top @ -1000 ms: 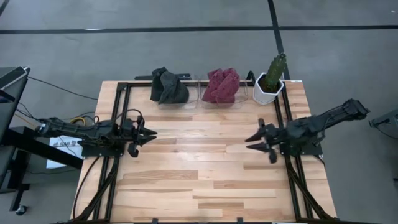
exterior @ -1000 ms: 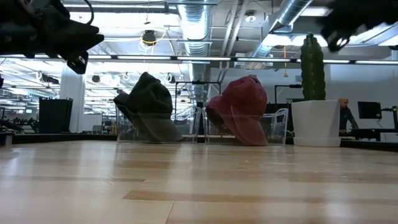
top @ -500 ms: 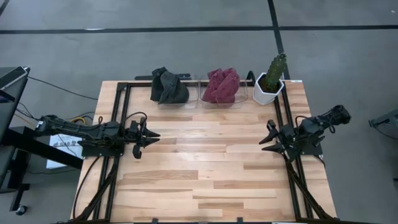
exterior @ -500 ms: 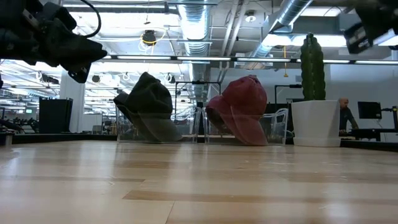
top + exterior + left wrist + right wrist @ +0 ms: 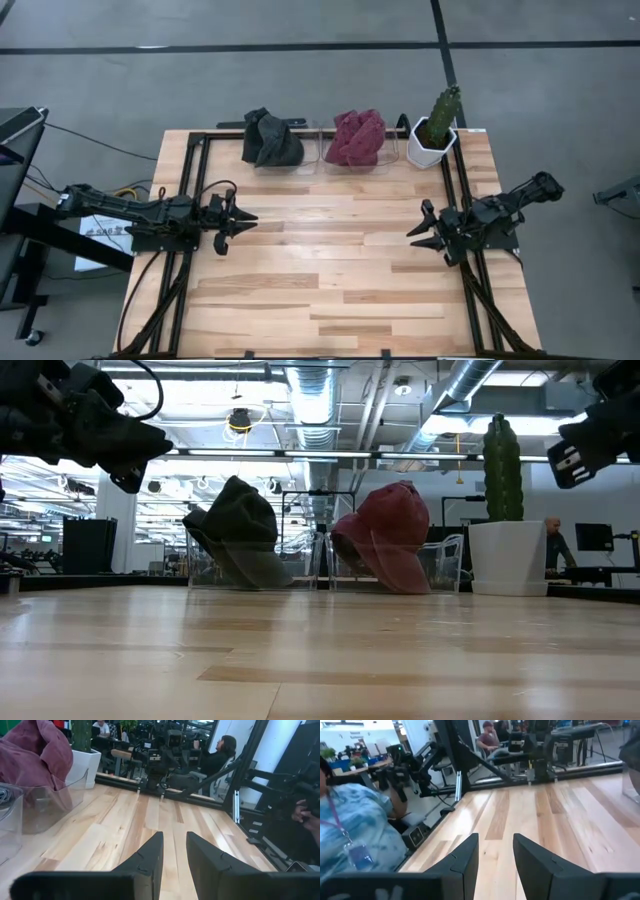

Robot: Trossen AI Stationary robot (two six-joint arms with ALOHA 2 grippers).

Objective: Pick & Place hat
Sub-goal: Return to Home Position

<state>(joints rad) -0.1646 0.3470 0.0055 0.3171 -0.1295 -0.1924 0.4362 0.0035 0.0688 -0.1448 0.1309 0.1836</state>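
Note:
Two hats rest in clear bins along the table's far edge: a dark hat [image 5: 270,140] [image 5: 235,525] and, to its right, a red hat [image 5: 356,138] [image 5: 385,530] [image 5: 37,750]. My left gripper [image 5: 245,215] [image 5: 174,851] hovers level over the table's left side, well short of the hats. It is open, with nothing between its fingers. My right gripper [image 5: 414,228] [image 5: 496,851] hovers level over the right side. It is open too, and holds nothing.
A cactus in a white pot [image 5: 436,135] [image 5: 503,530] stands at the far right corner, beside the red hat's bin [image 5: 50,802]. A black frame [image 5: 195,180] runs along the table's left, far and right sides. Bare wood lies between the grippers. People sit beyond the table.
My right gripper has drawn back toward the table's right edge and sunk lower, its arm folding in. Neither hat has moved.

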